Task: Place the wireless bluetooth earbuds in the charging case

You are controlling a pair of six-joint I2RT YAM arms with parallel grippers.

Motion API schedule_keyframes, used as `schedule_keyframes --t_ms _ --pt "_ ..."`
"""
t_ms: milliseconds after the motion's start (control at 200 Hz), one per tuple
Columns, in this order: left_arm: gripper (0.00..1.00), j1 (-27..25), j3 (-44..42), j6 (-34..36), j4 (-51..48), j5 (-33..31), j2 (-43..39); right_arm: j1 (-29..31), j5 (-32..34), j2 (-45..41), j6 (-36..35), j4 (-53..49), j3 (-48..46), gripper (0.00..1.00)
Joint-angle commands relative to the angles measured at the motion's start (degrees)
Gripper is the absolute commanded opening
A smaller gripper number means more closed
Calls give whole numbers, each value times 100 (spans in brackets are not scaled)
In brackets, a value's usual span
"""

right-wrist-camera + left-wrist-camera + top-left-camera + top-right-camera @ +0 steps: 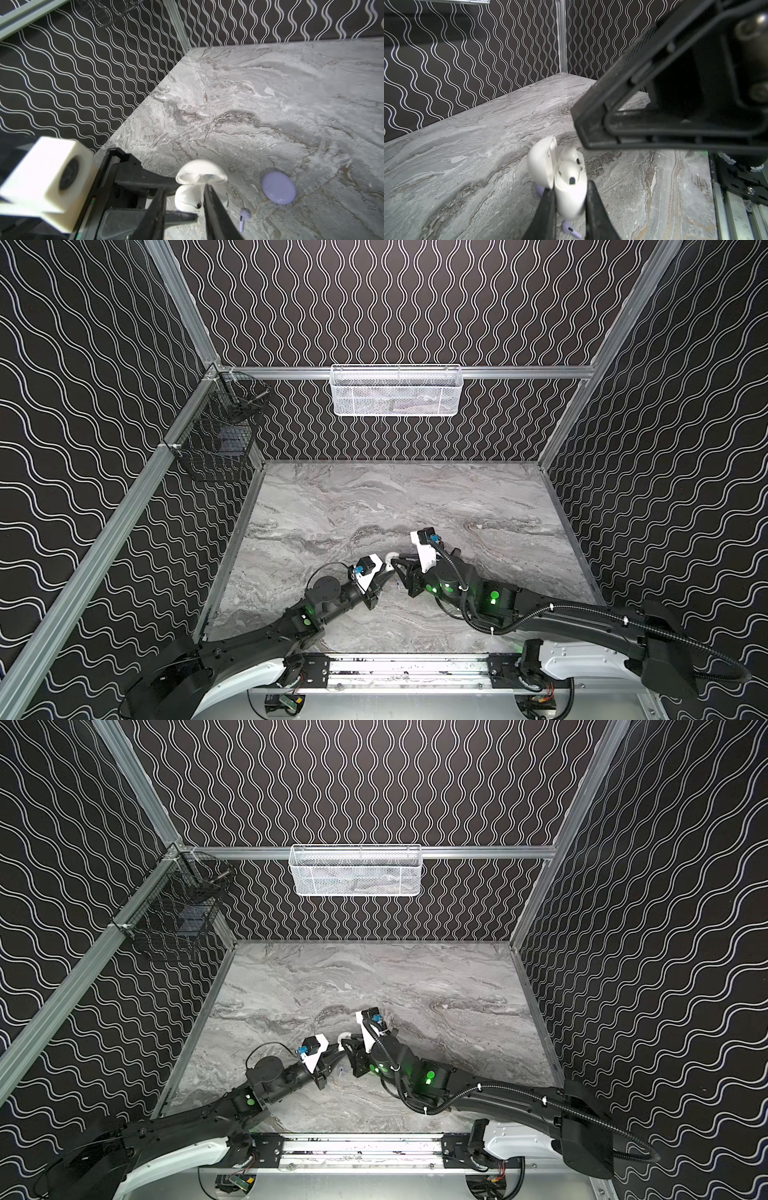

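Left tool [571, 187] clamped on white case [571, 201], lid [542, 162] open. Two white earbuds [571, 172] seated inside. One lavender earbud [571, 230] lying on desk [467, 155], seen between the tool's fingers.

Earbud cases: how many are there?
2. The white case, lid open, is pinched in the left gripper. The lavender case, shut, lies on the table close by. Arms could hide more.
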Motion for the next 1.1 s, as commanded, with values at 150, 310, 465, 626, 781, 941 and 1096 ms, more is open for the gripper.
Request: schedule_keyframes --t_ms 150,310,465,626,781,941,1096 --pt "0 5 43 115 229 72 27 -96 466 -136 150 -780 210 36" --pt "0 5 53 129 241 119 49 -300 426 -336 233 -1171 246 38" --pt "0 -3 52 123 361 247 114 -663 128 -496 388 -1634 359 41" --pt "0 -20 61 115 458 397 176 -1182 -485 -542 480 -2097 494 42" --pt "0 -43 79 119 565 570 272 -1647 -1090 -415 428 -2585 719 43" --pt "0 -47 105 115 650 782 373 -1938 -1591 -379 364 -2697 831 43" --pt "0 -56 166 115 659 923 484 -2189 -2071 -238 275 -2765 1023 44"
